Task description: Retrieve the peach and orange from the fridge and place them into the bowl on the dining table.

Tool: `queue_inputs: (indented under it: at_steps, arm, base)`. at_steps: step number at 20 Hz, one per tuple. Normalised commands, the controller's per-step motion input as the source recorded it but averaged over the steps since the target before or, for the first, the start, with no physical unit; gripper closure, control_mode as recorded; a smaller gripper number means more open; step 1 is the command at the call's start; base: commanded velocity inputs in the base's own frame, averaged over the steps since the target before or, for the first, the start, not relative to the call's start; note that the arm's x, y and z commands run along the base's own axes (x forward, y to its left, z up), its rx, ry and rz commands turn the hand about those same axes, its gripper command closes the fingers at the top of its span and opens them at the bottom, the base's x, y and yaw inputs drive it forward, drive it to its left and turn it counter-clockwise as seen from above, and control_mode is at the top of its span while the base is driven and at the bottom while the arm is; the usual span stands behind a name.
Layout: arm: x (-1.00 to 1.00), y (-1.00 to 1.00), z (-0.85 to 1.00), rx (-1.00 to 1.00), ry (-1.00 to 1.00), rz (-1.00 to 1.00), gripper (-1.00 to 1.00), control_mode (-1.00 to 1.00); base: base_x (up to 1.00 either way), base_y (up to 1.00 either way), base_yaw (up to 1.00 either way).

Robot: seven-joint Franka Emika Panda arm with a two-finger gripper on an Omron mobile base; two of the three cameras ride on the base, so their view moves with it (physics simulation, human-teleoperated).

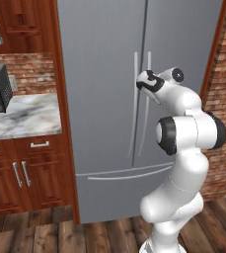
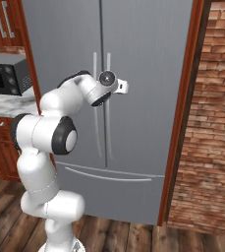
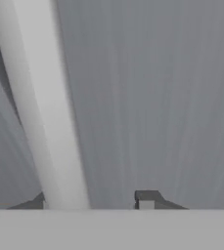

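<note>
Fridge Shut, Handle Between the Fingers

Handle (image 3: 42, 112), pale and rod-like, stands closest to the hand camera, running up between the two dark fingers (image 3: 146, 197). One tip sits just left of it, the other apart to its right, so the fingers are partly closed around the bar; a firm clamp cannot be confirmed.

Fridge (image 1: 99, 74): tall, grey, double doors both shut, two long curved handles meeting at the centre seam. Peach and orange presumably lie behind these doors, unseen.

Arm: white, dark joints, reaching from the base to the handles at about mid-height of the doors.

Surface (image 1: 23, 116): marble top left of the fridge, carrying a dark microwave (image 2: 6, 74); wooden cupboards below.

Handling, as judged: the handle is rigid, smooth metal, likely slippery, so a hold square across the bar, away from its curved ends, seems best. The door is probably heavy and held by a seal, wanting a steady pull along its swing.
</note>
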Motion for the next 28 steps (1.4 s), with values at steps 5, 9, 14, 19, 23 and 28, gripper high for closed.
queue_inputs:
  at_steps: [5,9,14,19,23,28]
  arm:
    - [-0.78,-0.23,0.0,0.0,0.21,0.0,1.0,-1.0]
    - [-1.0,-0.54,0.0,0.0,0.18,0.0,1.0,-1.0]
    - [-1.0,-0.64,0.0,0.0,0.03,0.0,1.0,-1.0]
    - [-0.98,-0.63,0.0,0.0,-0.04,0.0,1.0,-1.0]
    - [-0.63,-0.54,0.01,0.0,0.0,0.0,-1.0,-1.0]
    - [-0.61,-0.32,0.15,0.0,0.0,-0.03,-1.0,-1.0]
  base:
    - [0.0,0.0,0.0]
    - [0.0,0.0,0.0]
    - [0.0,0.0,0.0]
    - [0.0,0.0,0.0]
    - [0.0,0.0,0.0]
    - [0.0,0.0,0.0]
